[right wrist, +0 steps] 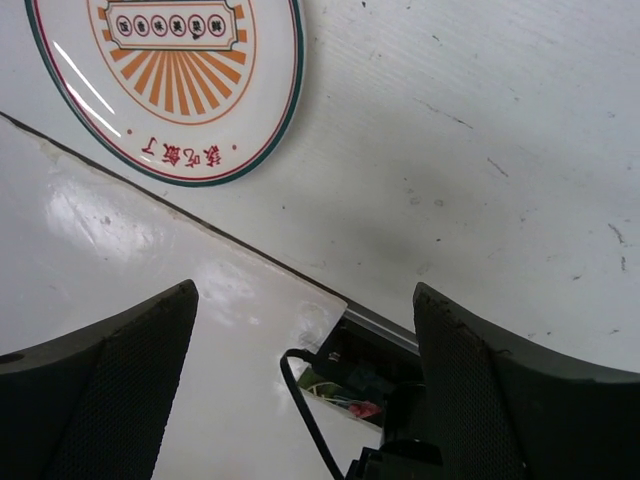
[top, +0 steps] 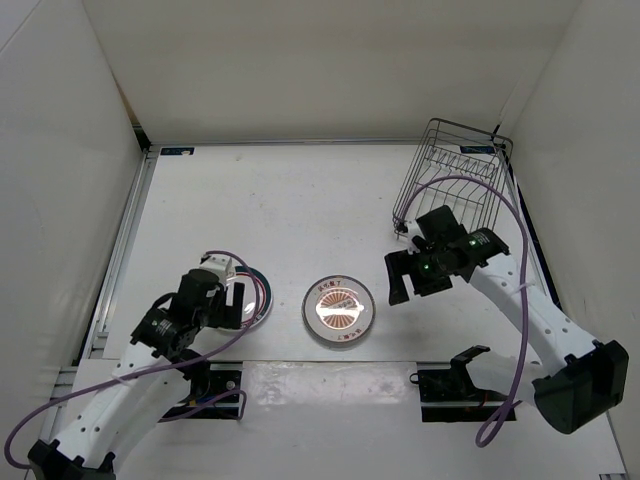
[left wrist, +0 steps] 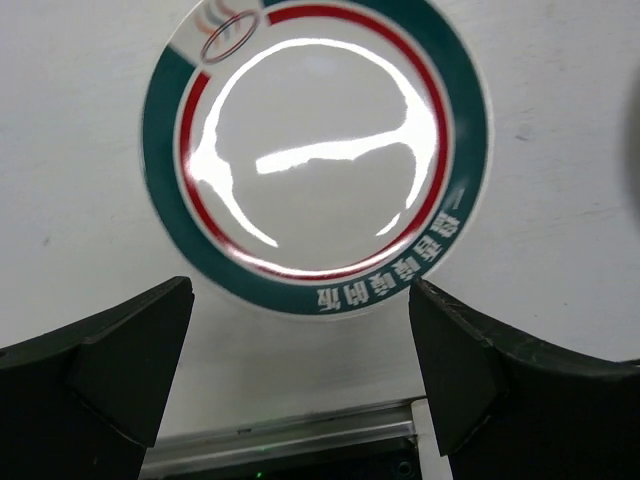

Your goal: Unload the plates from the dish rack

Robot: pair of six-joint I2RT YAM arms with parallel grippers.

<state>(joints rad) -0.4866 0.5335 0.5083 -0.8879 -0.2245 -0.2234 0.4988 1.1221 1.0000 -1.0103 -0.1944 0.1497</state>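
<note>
Right jaws are spread wide and empty; the orange sunburst plate (right wrist: 170, 90) lies flat on the worktop (right wrist: 480, 150) just beyond them, untouched. Left jaws are likewise released, and the green-and-red-ringed plate (left wrist: 315, 150) lies flat just ahead. Two plates are judged unloaded (a third is not made out). The dish rack (top: 455, 175) is noted in the far right corner, well apart from both.

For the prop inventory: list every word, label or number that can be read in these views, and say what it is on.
"该吃饭了", as far as it reads: red characters on the rim of the sunburst plate.
Small boxed characters above that plate's sunburst: too small to read.
On the rim of the green-and-red-rimmed plate: white characters, upside down here, not legible.
No other text is readable.
</note>
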